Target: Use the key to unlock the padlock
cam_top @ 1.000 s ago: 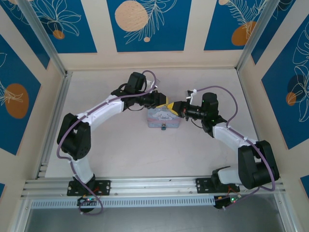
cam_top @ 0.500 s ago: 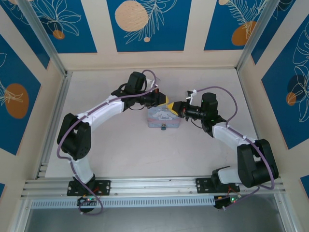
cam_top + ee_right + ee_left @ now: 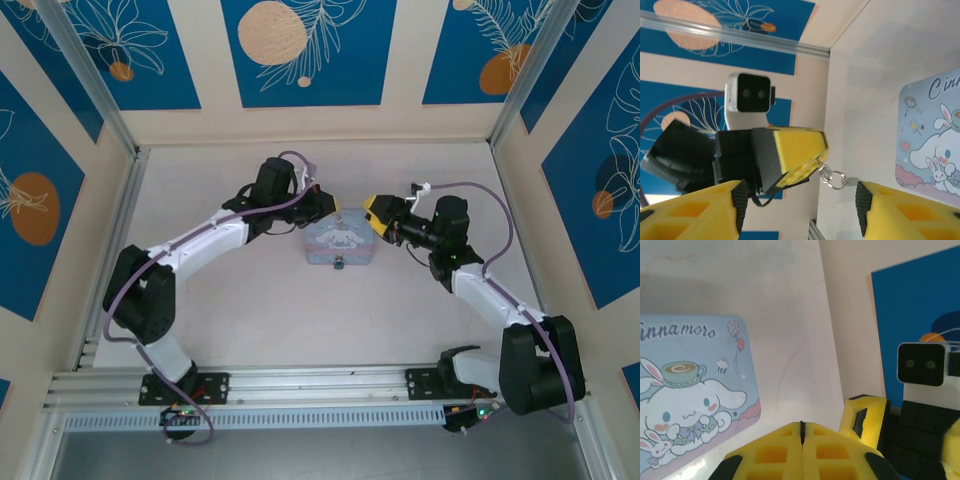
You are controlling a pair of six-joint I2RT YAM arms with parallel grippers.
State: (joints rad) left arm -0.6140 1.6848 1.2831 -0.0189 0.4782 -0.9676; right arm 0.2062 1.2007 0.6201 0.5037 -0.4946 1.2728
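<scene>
My left gripper (image 3: pixel 801 426) is shut, its yellow fingers pressed together above the table, just behind the tin box (image 3: pixel 690 390). In the right wrist view the left gripper (image 3: pixel 819 164) pinches the key (image 3: pixel 852 181) by its small metal rings, which dangle from the fingertips. My right gripper (image 3: pixel 800 205) stands open around that dangling end, its pads apart from it. From above, the left gripper (image 3: pixel 333 208) and right gripper (image 3: pixel 378 216) face each other behind the tin box (image 3: pixel 340 240). The tiny padlock (image 3: pixel 339 264) hangs on the tin's front edge.
The light blue cartoon-printed tin box (image 3: pixel 935 140) lies flat mid-table. Blue-and-cream wall panels enclose the table on three sides, with an aluminium rail (image 3: pixel 110 250) along the left. Bare table lies in front of the tin.
The right gripper has opened and drawn back to the right. The left gripper has closed on the key's rings and shifted slightly left, so the two grippers are now apart.
</scene>
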